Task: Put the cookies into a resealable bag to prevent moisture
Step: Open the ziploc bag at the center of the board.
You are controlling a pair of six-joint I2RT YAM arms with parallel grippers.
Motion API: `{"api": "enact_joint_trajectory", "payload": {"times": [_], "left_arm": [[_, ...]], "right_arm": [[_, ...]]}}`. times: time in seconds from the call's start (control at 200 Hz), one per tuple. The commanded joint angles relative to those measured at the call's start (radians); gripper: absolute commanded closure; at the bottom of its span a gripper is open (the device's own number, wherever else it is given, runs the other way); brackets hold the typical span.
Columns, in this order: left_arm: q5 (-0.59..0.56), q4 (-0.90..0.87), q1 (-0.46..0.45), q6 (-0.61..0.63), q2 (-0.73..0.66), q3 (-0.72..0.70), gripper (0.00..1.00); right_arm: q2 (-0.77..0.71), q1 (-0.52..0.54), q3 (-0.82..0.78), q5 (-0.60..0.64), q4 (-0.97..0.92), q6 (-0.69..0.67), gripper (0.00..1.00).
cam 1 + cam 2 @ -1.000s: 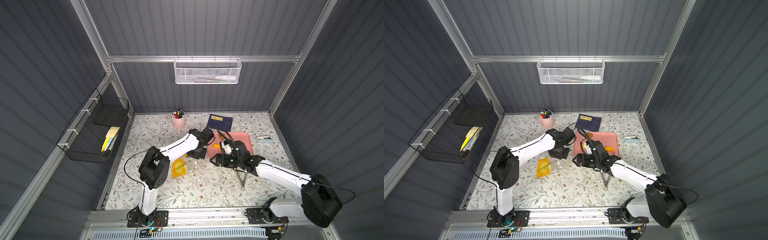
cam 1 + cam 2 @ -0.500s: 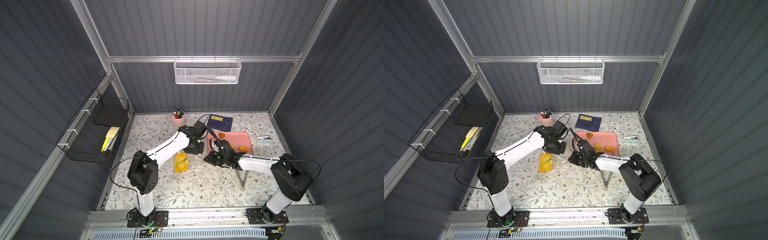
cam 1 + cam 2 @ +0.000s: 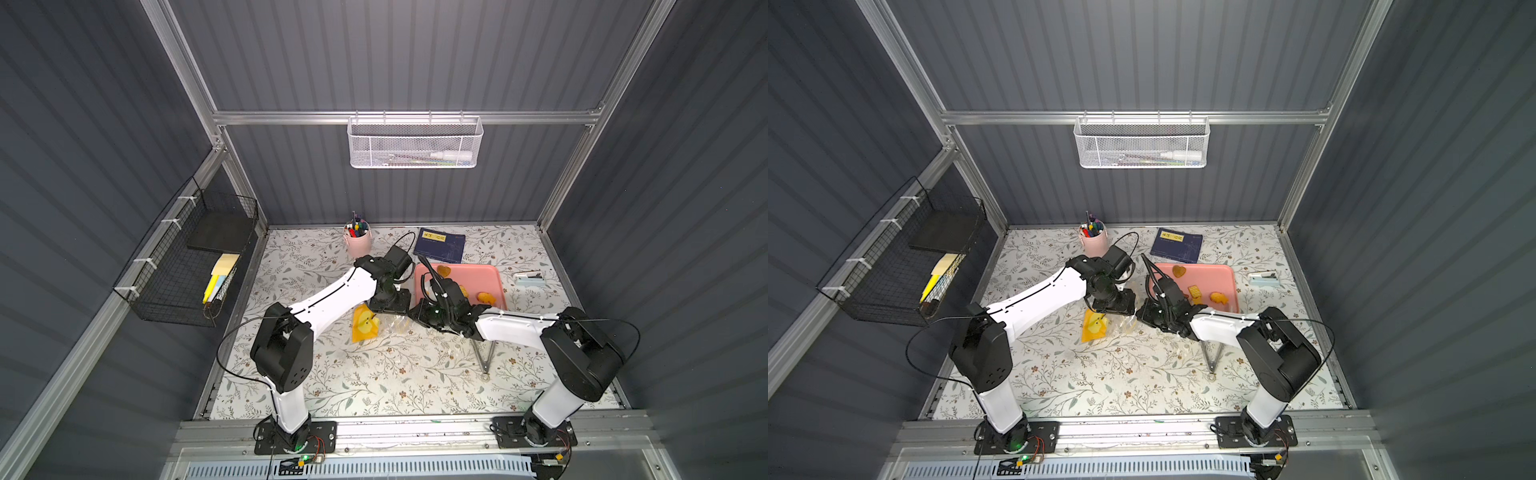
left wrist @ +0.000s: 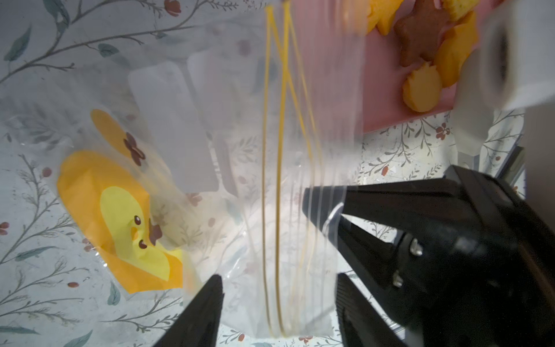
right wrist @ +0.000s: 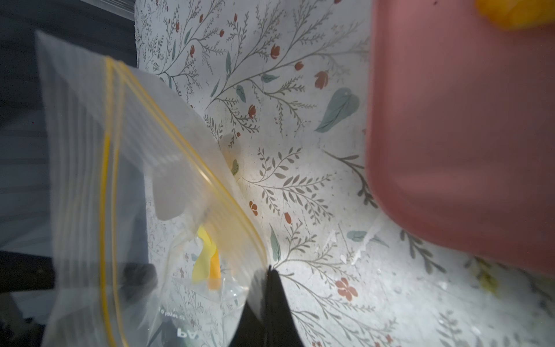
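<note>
The clear resealable bag (image 3: 386, 326) with its orange-yellow patch lies on the floral table left of the pink tray (image 3: 478, 274); both top views show it (image 3: 1113, 326). My right gripper (image 5: 270, 269) is shut on one lip of the bag (image 5: 150, 180) at its yellow zip line, and the mouth gapes. My left gripper (image 4: 277, 279) is open, its jaws either side of the bag's (image 4: 270, 180) zip edge without touching it. Cookies (image 3: 484, 297) lie on the tray (image 3: 1212, 274): a heart (image 3: 1179, 271), a waffle square (image 3: 1194, 292) and star shapes (image 4: 420, 39).
A pink pen cup (image 3: 357, 241) and a dark blue book (image 3: 439, 245) stand behind the arms. Metal tongs (image 3: 484, 357) lie under the right arm. A small pale object (image 3: 528, 277) sits right of the tray. A black wire basket (image 3: 187, 266) hangs on the left wall.
My right gripper came from the tray to the bag's mouth and shut on its lip. My left gripper, shut a second ago, has opened and let go of the bag.
</note>
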Motion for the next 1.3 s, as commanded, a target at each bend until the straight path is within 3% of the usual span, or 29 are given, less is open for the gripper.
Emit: {"api": "enact_joint_trajectory", "payload": {"times": [0.0,0.095,0.175,0.235,0.365,0.415,0.485,0.705,0.871,0.981,1.031,1.091,1.291], "left_arm": [[0.022,-0.037,0.000,-0.010,-0.026,-0.018,0.35],[0.022,-0.028,0.000,-0.004,-0.016,-0.021,0.31],[0.013,-0.022,0.001,0.004,0.006,-0.022,0.38],[-0.012,-0.020,0.000,0.001,0.013,-0.019,0.50],[-0.061,-0.024,0.015,-0.009,-0.004,0.001,0.86],[-0.067,-0.023,0.023,-0.012,-0.017,0.007,0.94],[-0.071,-0.017,0.027,-0.016,-0.031,0.016,1.00],[-0.052,-0.055,0.032,-0.004,-0.028,0.039,1.00],[-0.010,-0.040,0.043,0.004,-0.033,0.035,1.00],[0.011,-0.006,0.045,0.009,-0.002,0.021,1.00],[0.017,0.013,0.054,0.008,0.016,0.008,1.00],[0.025,0.038,0.073,-0.001,0.033,-0.008,1.00],[0.042,0.105,0.116,-0.011,0.069,-0.026,1.00]], "right_arm": [[-0.010,0.002,-0.002,0.027,0.006,0.018,1.00],[-0.001,0.003,0.004,0.012,0.022,0.018,1.00],[0.008,0.003,0.007,0.000,0.032,0.020,1.00],[0.005,0.003,0.006,-0.002,0.029,0.016,1.00],[-0.007,-0.006,-0.002,0.002,-0.005,-0.007,1.00],[-0.009,-0.010,0.002,0.005,-0.039,-0.023,1.00],[-0.001,-0.017,0.015,-0.005,-0.077,-0.045,1.00],[0.007,-0.034,0.048,-0.009,-0.157,-0.102,0.90],[0.001,-0.038,0.067,-0.045,-0.160,-0.157,0.71],[-0.035,-0.038,0.084,-0.135,-0.143,-0.204,0.37],[-0.078,-0.039,0.098,-0.119,-0.205,-0.236,0.24],[-0.155,-0.044,0.112,-0.070,-0.337,-0.289,0.02],[-0.438,-0.087,0.154,0.344,-0.953,-0.383,0.01]]}}
